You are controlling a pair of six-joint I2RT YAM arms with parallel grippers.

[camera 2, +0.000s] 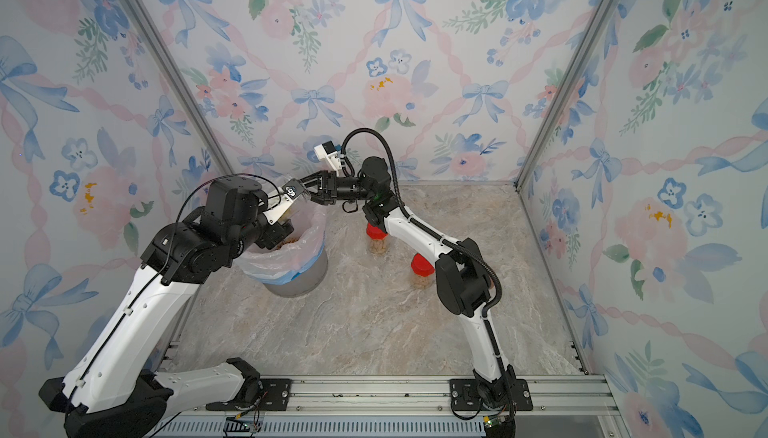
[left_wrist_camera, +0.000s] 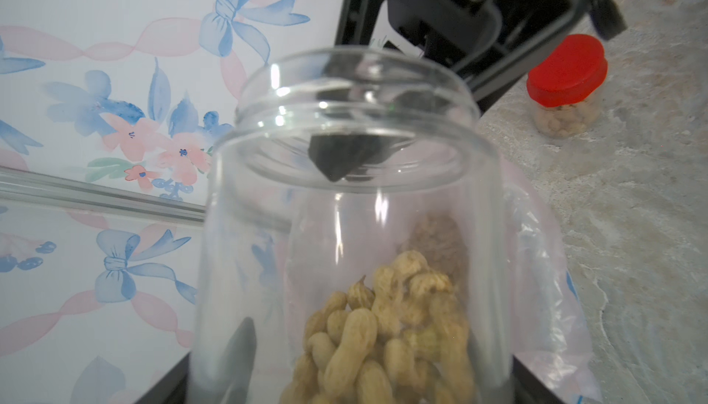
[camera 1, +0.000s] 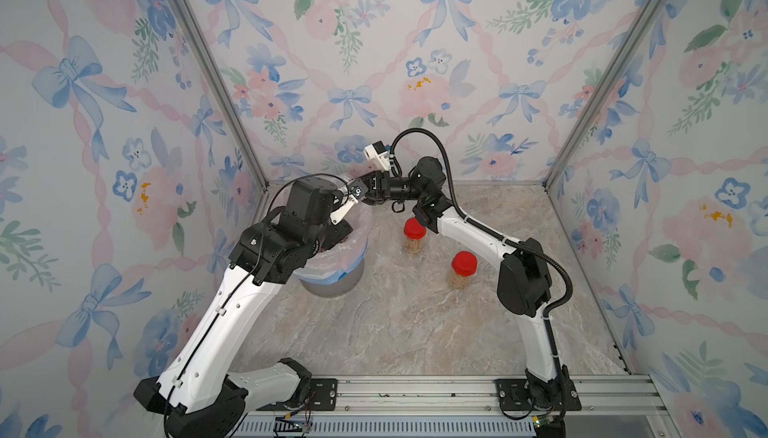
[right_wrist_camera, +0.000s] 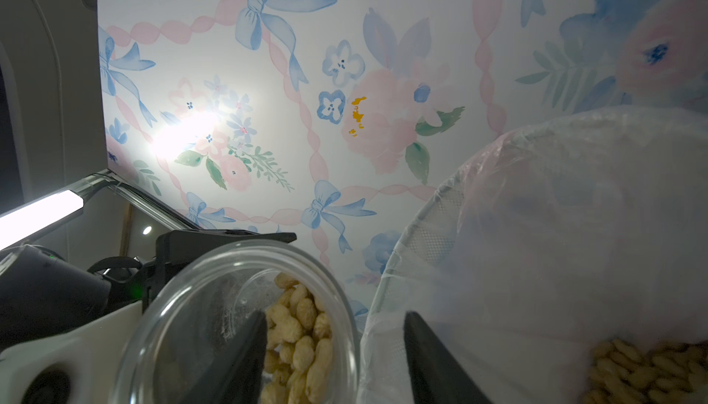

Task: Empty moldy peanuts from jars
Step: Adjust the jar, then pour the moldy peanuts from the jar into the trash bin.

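My left gripper (left_wrist_camera: 348, 390) is shut on the wide clear jar (left_wrist_camera: 344, 199), which has no lid and lies tilted over the bin (camera 2: 307, 267). Moldy peanuts (left_wrist_camera: 387, 329) are heaped in the jar's lower part. My right gripper (right_wrist_camera: 335, 344) stands open at the jar's mouth. One fingertip (left_wrist_camera: 337, 157) reaches inside the rim and the other stays outside over the liner. More peanuts (right_wrist_camera: 651, 371) lie in the bin. Two slim jars with red lids (camera 1: 414, 228) (camera 1: 464, 262) stand upright on the table, both holding peanuts.
The grey bin with its pinkish plastic liner (camera 1: 353, 249) stands at the back left against the wall. The right arm (camera 2: 415, 232) reaches over the red-lidded jars (camera 2: 422, 265) and partly hides them there. A brownish thing (left_wrist_camera: 438, 237) shows blurred through the jar. Floral walls close in three sides.
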